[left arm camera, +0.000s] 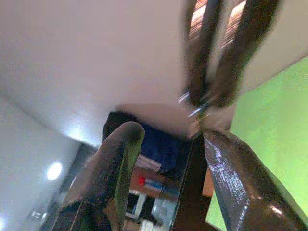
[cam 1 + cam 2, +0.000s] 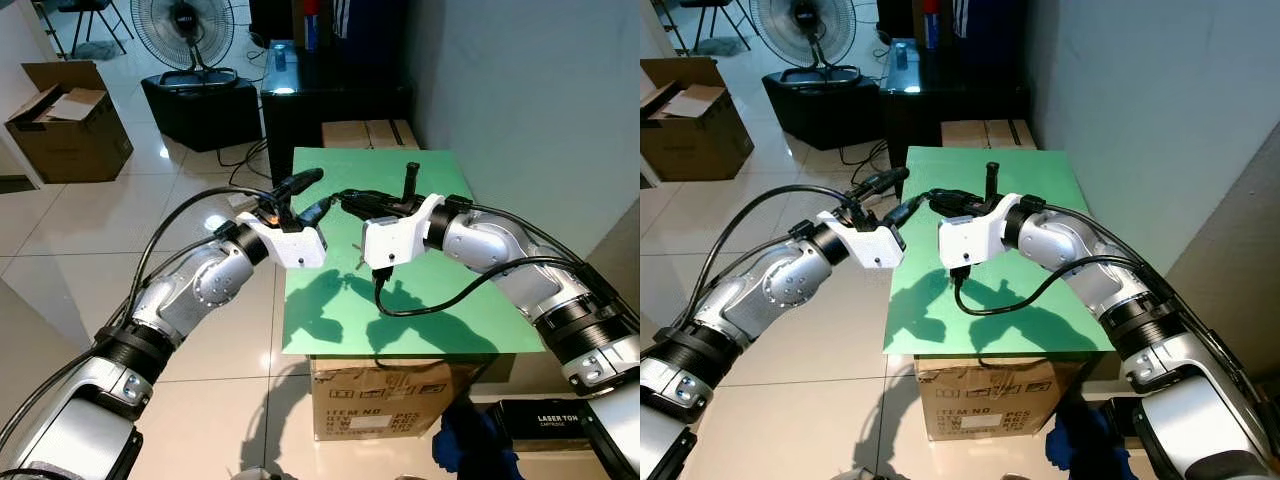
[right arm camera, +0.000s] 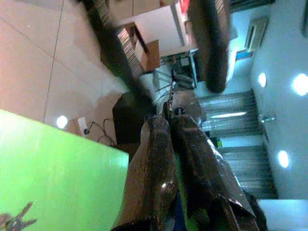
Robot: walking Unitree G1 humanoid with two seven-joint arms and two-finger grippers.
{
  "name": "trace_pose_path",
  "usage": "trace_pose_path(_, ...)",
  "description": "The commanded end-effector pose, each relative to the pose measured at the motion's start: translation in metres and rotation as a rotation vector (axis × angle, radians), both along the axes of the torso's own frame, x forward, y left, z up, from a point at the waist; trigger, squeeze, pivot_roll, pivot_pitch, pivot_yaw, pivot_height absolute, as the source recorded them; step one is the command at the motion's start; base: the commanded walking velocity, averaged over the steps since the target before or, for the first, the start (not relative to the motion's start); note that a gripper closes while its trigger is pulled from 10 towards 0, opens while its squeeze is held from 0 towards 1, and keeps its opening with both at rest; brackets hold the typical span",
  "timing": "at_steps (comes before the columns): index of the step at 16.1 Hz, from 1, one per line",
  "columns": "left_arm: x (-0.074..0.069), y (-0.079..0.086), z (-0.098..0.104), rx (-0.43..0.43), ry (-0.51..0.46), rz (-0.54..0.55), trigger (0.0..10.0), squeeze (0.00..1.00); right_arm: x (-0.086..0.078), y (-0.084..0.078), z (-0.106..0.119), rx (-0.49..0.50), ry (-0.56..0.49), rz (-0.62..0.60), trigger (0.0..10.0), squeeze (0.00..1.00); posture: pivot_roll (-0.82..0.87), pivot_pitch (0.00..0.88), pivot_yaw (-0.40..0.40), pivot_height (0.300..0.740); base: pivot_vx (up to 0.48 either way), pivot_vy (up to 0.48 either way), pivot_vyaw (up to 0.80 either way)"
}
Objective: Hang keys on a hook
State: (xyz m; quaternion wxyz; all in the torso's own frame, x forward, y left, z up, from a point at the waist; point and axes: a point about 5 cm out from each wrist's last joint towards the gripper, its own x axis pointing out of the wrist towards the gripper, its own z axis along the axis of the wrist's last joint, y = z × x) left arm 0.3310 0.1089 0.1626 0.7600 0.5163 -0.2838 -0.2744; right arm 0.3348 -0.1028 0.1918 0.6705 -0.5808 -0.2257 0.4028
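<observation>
The right hand (image 2: 345, 198) has its two black fingers pressed together on the thin silvery metal keys (image 1: 195, 102), of which only a glint shows at its tips; the left hand (image 2: 322, 190) faces it tip to tip, fingers apart, with the glint just beyond its open gap. Both hover above the flat green surface (image 2: 420, 320). On the right hand stands a short black upright post (image 2: 411, 178), which is part of the hand itself. The hold looks slight, so the main risk is a drop: if the right hand lets go before the left has closed, or the tips bump, the keys would likely fall to the surface below. A small key-shaped cluster (image 3: 14, 219) lies on the green under the right hand, and I cannot tell whether it belongs to the same bunch; mistaking one for the other would waste the move
</observation>
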Motion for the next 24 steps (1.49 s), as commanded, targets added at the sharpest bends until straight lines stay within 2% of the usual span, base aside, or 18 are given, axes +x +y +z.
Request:
trace_pose_path(1,0.000,-0.008,0.006,0.022,-0.028,-0.040,10.0,0.00,0.002,0.003,0.015,0.027,-0.051,0.022,10.0,0.00,-0.13,0.000,0.044,0.740,0.000,0.000,0.00)
trace_pose_path(11,-0.004,-0.009,0.013,-0.028,-0.043,-0.083,9.8,0.00,0.005,-0.006,0.011,-0.015,-0.052,0.012,10.0,0.00,-0.13,0.000,0.043,0.740,0.000,0.000,0.00)
trace_pose_path(12,-0.004,-0.009,0.014,-0.041,-0.042,-0.086,6.9,0.00,0.005,-0.008,0.011,-0.021,-0.051,0.010,10.0,0.00,-0.13,0.000,0.044,0.740,0.000,0.000,0.00)
trace_pose_path(13,-0.004,-0.008,0.015,-0.050,-0.042,-0.089,4.5,0.00,0.005,-0.009,0.010,-0.023,-0.050,0.011,10.0,0.00,-0.13,0.000,0.044,0.740,0.000,0.000,0.00)
trace_pose_path(14,-0.004,-0.008,0.015,-0.053,-0.041,-0.089,4.5,0.00,0.005,-0.009,0.010,-0.023,-0.050,0.011,10.0,0.00,-0.13,0.000,0.044,0.740,0.000,0.000,0.00)
trace_pose_path(15,-0.004,-0.008,0.015,-0.056,-0.041,-0.091,2.9,0.00,0.005,-0.009,0.010,-0.024,-0.050,0.013,10.0,0.00,-0.13,0.000,0.045,0.740,0.000,0.000,0.00)
trace_pose_path(16,-0.004,-0.007,0.015,-0.060,-0.037,-0.095,0.0,0.00,0.005,-0.009,0.010,-0.027,-0.050,0.017,10.0,0.00,-0.13,0.000,0.045,0.740,0.000,0.000,0.00)
trace_pose_path(20,-0.006,-0.008,0.014,-0.055,-0.026,-0.107,0.2,0.00,0.005,-0.007,0.010,-0.035,-0.051,0.033,10.0,0.00,-0.13,0.000,0.040,0.740,0.000,0.000,0.00)
trace_pose_path(21,-0.006,-0.008,0.014,-0.055,-0.026,-0.107,1.0,0.00,0.005,-0.006,0.010,-0.037,-0.051,0.036,10.0,0.00,-0.13,0.000,0.040,0.740,0.000,0.000,0.00)
trace_pose_path(22,-0.007,-0.007,0.014,-0.052,-0.025,-0.105,3.9,0.00,0.004,-0.006,0.010,-0.046,-0.049,0.045,10.0,0.00,-0.13,0.000,0.038,0.740,0.000,0.000,0.00)
trace_pose_path(24,-0.007,-0.007,0.014,-0.050,-0.026,-0.103,4.1,0.00,0.004,-0.005,0.009,-0.052,-0.046,0.051,10.0,0.00,-0.13,0.000,0.037,0.740,0.000,0.000,0.00)
